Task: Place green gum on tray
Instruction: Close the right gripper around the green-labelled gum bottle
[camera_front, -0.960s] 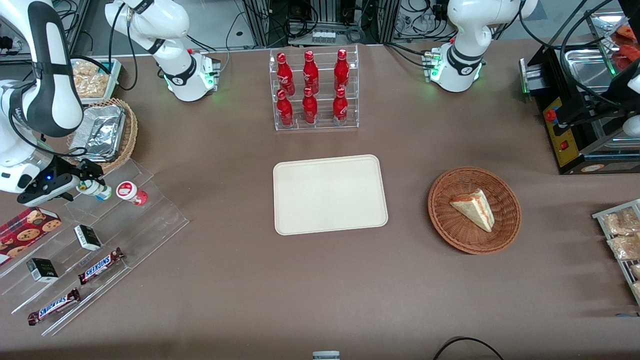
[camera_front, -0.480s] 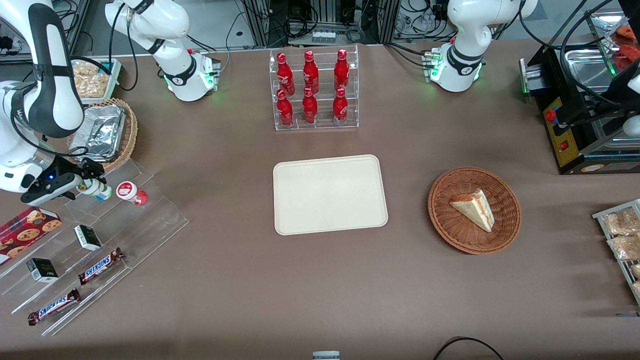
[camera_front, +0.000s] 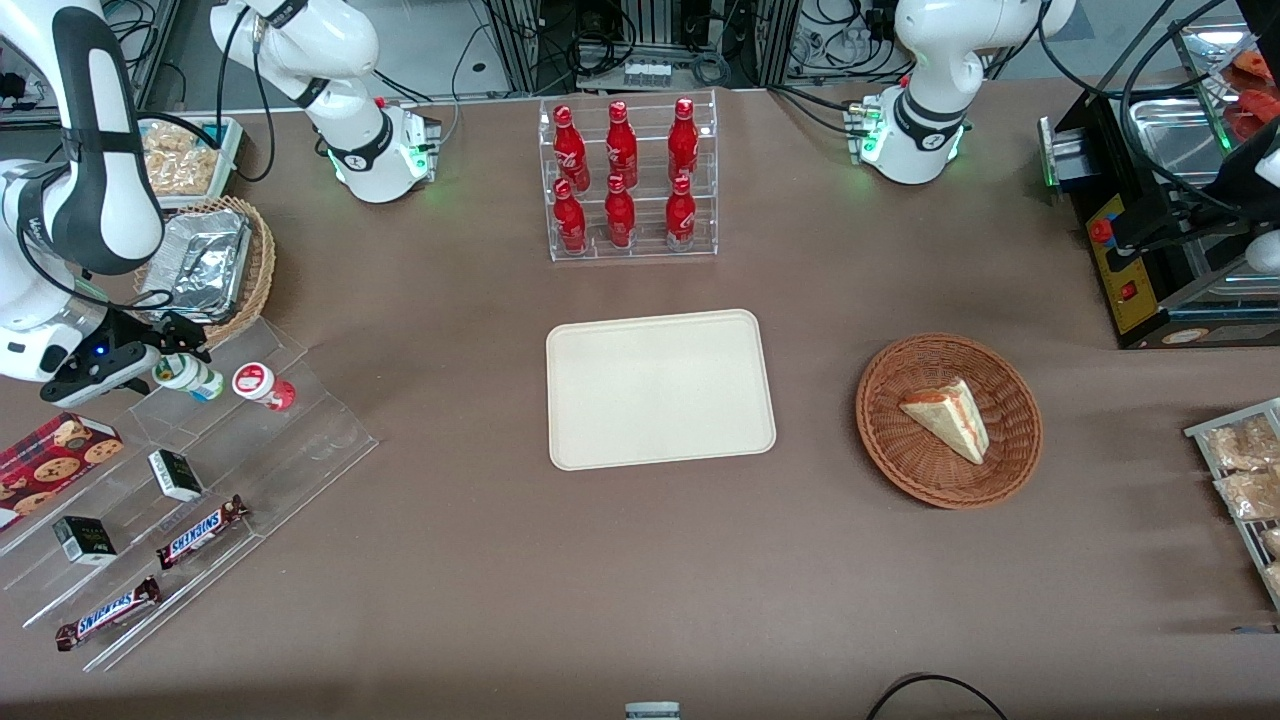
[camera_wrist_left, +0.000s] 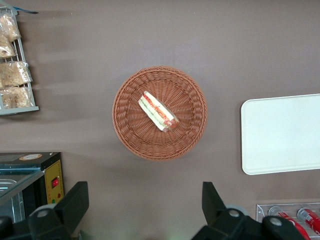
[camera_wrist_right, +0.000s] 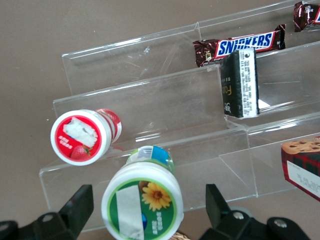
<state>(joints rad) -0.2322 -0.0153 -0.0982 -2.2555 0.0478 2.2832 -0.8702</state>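
On my screen the gripper (camera_front: 165, 350) stands at the working arm's end of the table, over the highest step of the clear acrylic display stand (camera_front: 200, 480). Its fingers are spread apart, one on each side of the green gum (camera_front: 187, 376), and I see free space between each finger and the bottle, so nothing is clamped. The green gum (camera_wrist_right: 143, 201) rests on that step, and the wrist camera looks down on its green-rimmed lid. Just beside it is the red-lidded bottle (camera_front: 262, 385), apart from it. On the lower steps lie small black boxes (camera_front: 176, 474) and Snickers bars (camera_front: 201, 531). The tray (camera_front: 659, 388) lies in the middle of the table, well apart from the gum. Toward the parked arm's end is a wicker basket (camera_front: 1015, 452) with a sandwich wedge (camera_front: 946, 417) in it.
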